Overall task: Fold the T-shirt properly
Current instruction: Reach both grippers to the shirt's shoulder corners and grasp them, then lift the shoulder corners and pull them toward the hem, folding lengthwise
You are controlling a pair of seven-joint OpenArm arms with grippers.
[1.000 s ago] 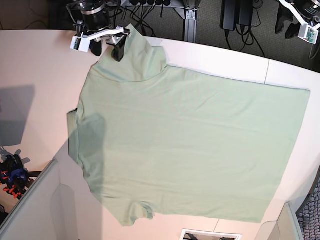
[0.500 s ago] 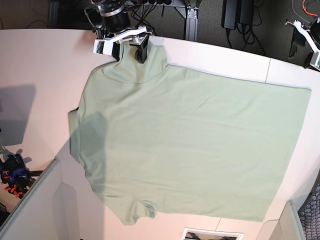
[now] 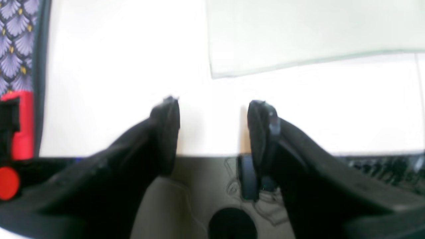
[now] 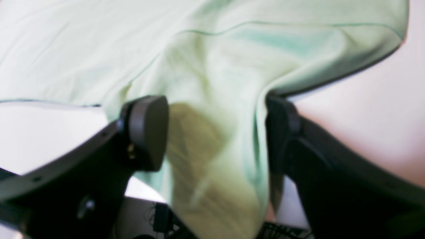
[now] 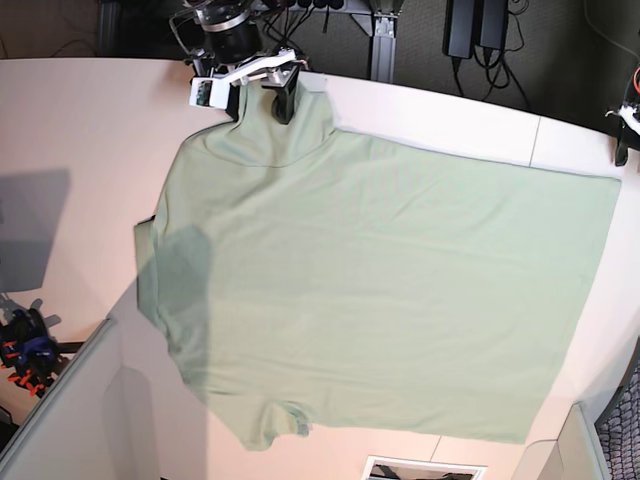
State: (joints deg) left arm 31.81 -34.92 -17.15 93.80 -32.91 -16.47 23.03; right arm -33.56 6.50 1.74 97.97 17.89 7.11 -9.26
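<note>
The pale mint-green T-shirt (image 5: 380, 290) lies spread flat across the white table (image 5: 80, 130). One sleeve points to the far edge. My right gripper (image 5: 260, 102) sits at that sleeve. In the right wrist view it (image 4: 215, 132) is open, its fingers (image 4: 147, 132) straddling the bunched sleeve cloth (image 4: 215, 83). My left gripper (image 3: 212, 132) is open and holds nothing, hovering over the table's edge. A hem corner of the T-shirt (image 3: 298, 30) lies just ahead of it, untouched. In the base view only the left arm's tip (image 5: 626, 135) shows at the right border.
Grey panels stand at the near left (image 5: 60, 420) and near right (image 5: 575, 450) corners. Orange and blue clamps (image 5: 25, 350) sit at the left border. Dark stands and cables (image 5: 470, 40) lie behind the far edge. A red part (image 3: 20, 126) is at the left gripper's side.
My right gripper moved rightward onto the far sleeve and has stayed there. My left arm swung down toward the T-shirt's right corner and its jaws widened.
</note>
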